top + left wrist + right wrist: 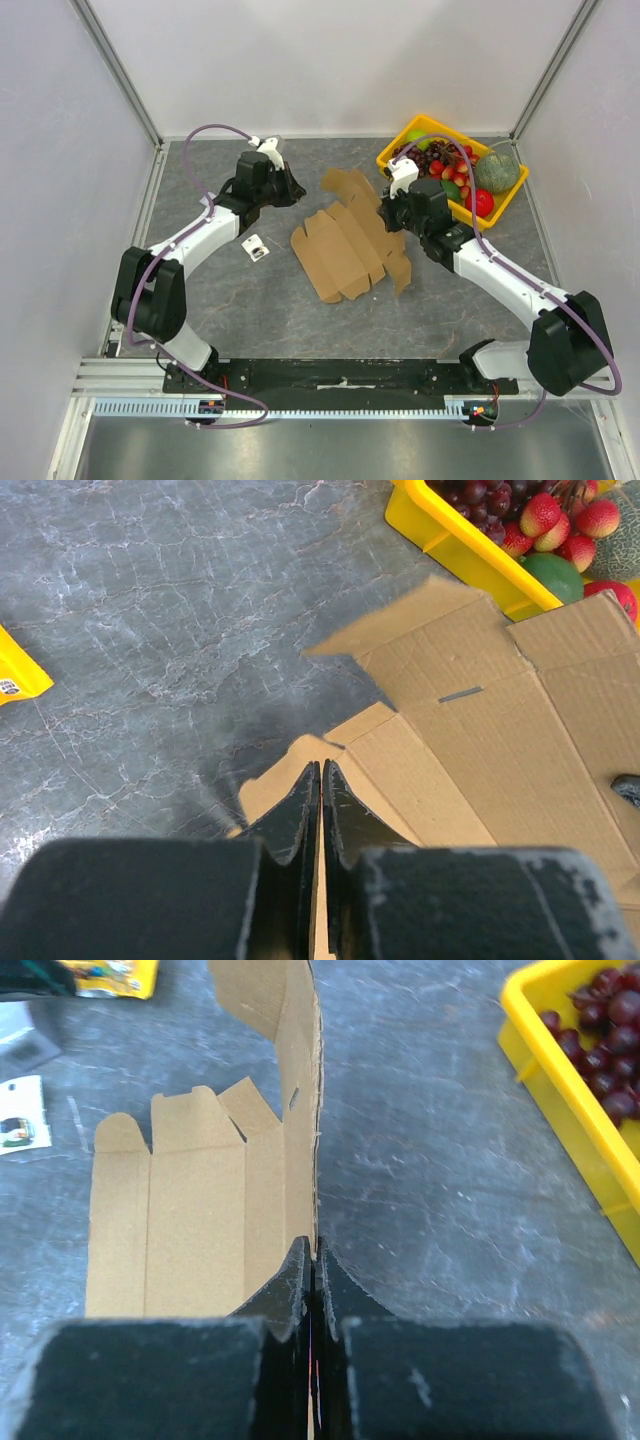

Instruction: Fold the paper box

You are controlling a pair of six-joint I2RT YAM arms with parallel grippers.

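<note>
Right jaws clamp a raised flap of corrugated paper box [200, 1230]; left jaws together.

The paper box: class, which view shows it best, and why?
The top external view: almost the whole paper box, flaps included, is in frame. The left wrist view shows only some panels past the left gripper; the right wrist view shows one upright flap pinched in the right gripper and panels beside it.

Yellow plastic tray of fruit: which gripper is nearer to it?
Right. The right gripper sits just left of the yellow plastic tray, pinching the brown cardboard sheet; the left gripper is across that sheet, farther away.
</note>
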